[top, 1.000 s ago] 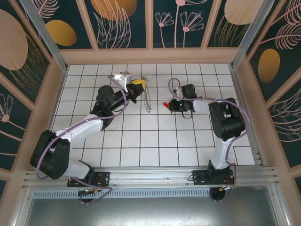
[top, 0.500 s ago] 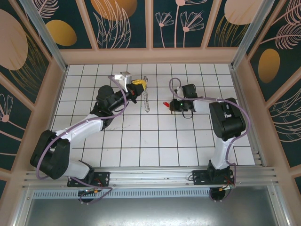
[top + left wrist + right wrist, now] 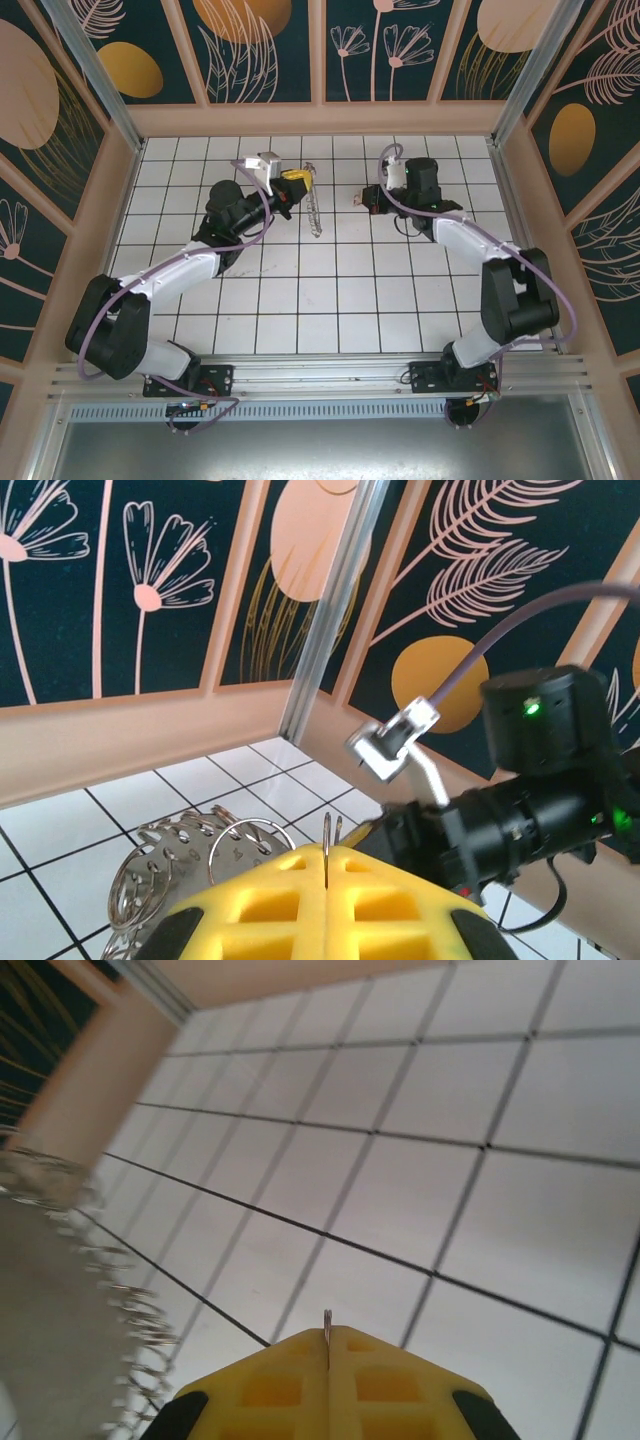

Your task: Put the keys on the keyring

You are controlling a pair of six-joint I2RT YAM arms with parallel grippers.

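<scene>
My left gripper (image 3: 296, 177) is shut on the keyring (image 3: 316, 211), which hangs from it over the tiles as a long silvery fringe. In the left wrist view the yellow fingers (image 3: 270, 900) pinch a thin wire of the keyring (image 3: 180, 855), whose small rings spread to the left. My right gripper (image 3: 369, 200) faces it from the right, shut on the tiny red-headed key (image 3: 357, 200). In the right wrist view a thin metal sliver (image 3: 327, 1322) sticks out between the shut yellow fingers (image 3: 385, 1385). The keyring (image 3: 55, 1290) is a blur at the left.
The white tiled table (image 3: 330, 300) is boxed in by pale wooden walls (image 3: 320, 118) at the back and sides. The right arm's black wrist (image 3: 540, 780) looms close in front of my left gripper.
My right gripper closed on the key, lifted it off the tiles and swung toward the back, level with the keyring. The left arm has held still.
</scene>
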